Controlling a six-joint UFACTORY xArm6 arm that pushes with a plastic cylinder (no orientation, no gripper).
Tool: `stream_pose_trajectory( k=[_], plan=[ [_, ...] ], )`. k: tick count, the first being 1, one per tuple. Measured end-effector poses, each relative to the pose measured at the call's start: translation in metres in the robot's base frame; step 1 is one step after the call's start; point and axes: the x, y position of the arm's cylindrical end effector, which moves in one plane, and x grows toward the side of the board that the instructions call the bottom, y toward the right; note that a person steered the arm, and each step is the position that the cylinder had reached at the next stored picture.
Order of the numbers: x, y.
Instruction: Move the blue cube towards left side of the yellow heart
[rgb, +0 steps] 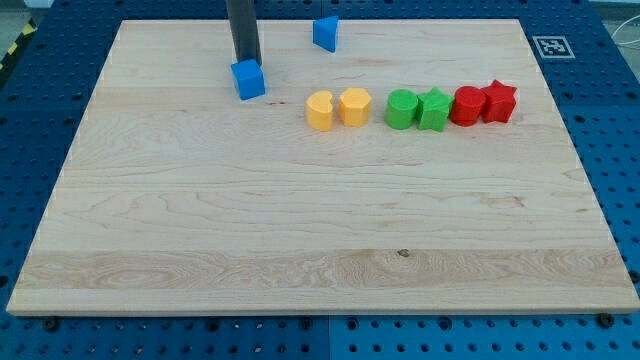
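The blue cube (249, 79) sits on the wooden board (300, 230) near the view's top, left of centre. My tip (245, 62) stands right behind the cube, at its top edge, touching or nearly touching it. The yellow heart (319, 110) lies to the right of the cube and a little lower, with a gap between them. It is the left end of a row of blocks.
A yellow block (354, 105) touches the heart's right side, followed by a green cylinder (401, 108), a green star (434, 108), a red cylinder (466, 105) and a red star (499, 101). Another blue block (326, 33) lies near the board's top edge.
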Motion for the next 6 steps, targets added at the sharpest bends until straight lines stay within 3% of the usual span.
stream_pose_trajectory(
  k=[2, 6],
  plan=[
    [0.040, 0.000],
    [0.043, -0.073]
  ],
)
